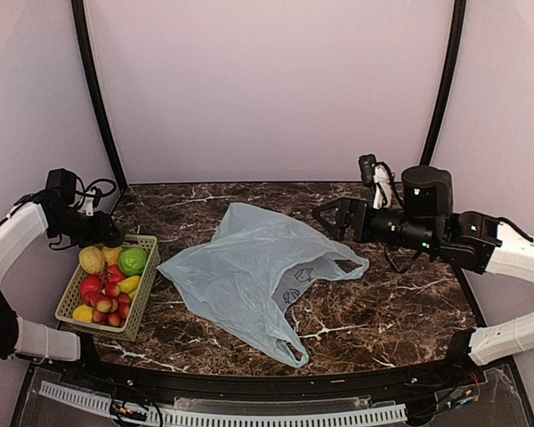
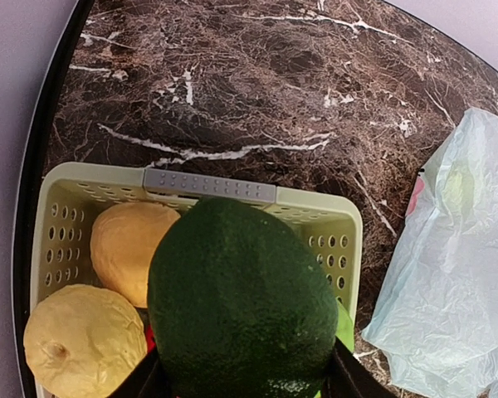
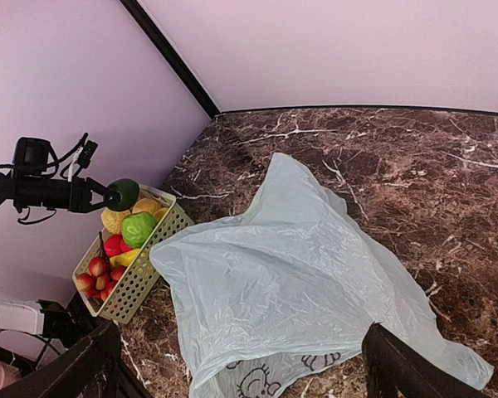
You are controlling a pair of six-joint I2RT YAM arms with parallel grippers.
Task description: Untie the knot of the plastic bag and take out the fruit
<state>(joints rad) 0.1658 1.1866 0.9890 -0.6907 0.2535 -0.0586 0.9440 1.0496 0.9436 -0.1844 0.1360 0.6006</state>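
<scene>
Left wrist view shows the left hand [image 2: 245, 383] clenched on a dark green fruit [image 2: 241, 298], its fingers pressing either side of the round, dimpled skin. The fruit is held above the far end of a pale perforated basket [image 2: 207, 186], and the right wrist view shows it raised over what lies inside. Below it sit two yellow fruits [image 2: 129, 249], and in the top view a bright green fruit [image 1: 132, 261] and a heap of small red fruits [image 1: 107, 298] fill the rest of the basket, which stands at the left side of the dark marbled counter [image 1: 400, 302]. Just beside the basket, the plastic bag [image 1: 249, 267] lies slack and flattened across the middle of the counter, dark print facing up, one handle loop [image 1: 289, 351] stretched toward the near edge and lying open. The right hand [image 1: 325, 216] hangs above the bag's right side, released, fingers spread wide and holding nothing.
</scene>
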